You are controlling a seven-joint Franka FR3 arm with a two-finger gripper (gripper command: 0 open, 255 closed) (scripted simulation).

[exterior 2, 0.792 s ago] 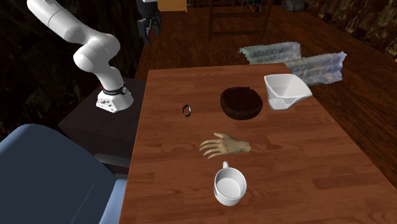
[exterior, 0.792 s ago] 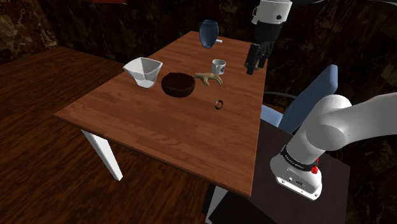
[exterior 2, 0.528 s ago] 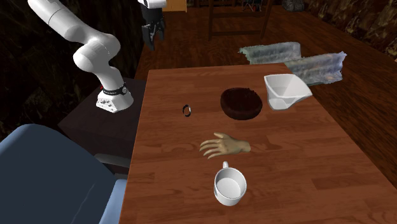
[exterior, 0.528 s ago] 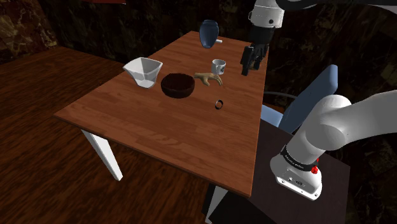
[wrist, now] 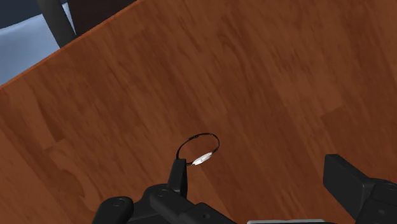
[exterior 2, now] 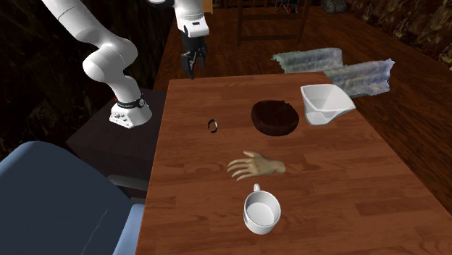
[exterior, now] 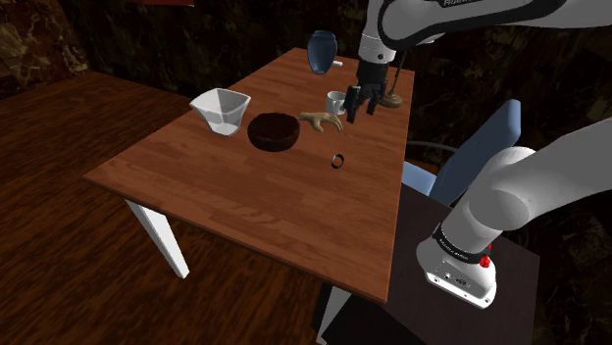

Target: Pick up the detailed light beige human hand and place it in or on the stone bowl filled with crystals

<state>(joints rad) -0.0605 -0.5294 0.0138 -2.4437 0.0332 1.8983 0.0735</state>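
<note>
The gripper (exterior 2: 191, 69) is held open and empty above the table's (exterior 2: 348, 181) stand-side edge. The beige hand (exterior 2: 255, 166) is laid mid-table, near the dark bowl (exterior 2: 275, 116).

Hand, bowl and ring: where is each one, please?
hand (exterior 2: 258, 166), second exterior view, on its middle.
bowl (exterior 2: 275, 132), second exterior view, on its near wall.
ring (wrist: 202, 158), wrist view, on its pale spot.

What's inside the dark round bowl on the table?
The bowl looks uniformly dark brown inside; no contents can be made out. The beige hand lies outside it.
</note>
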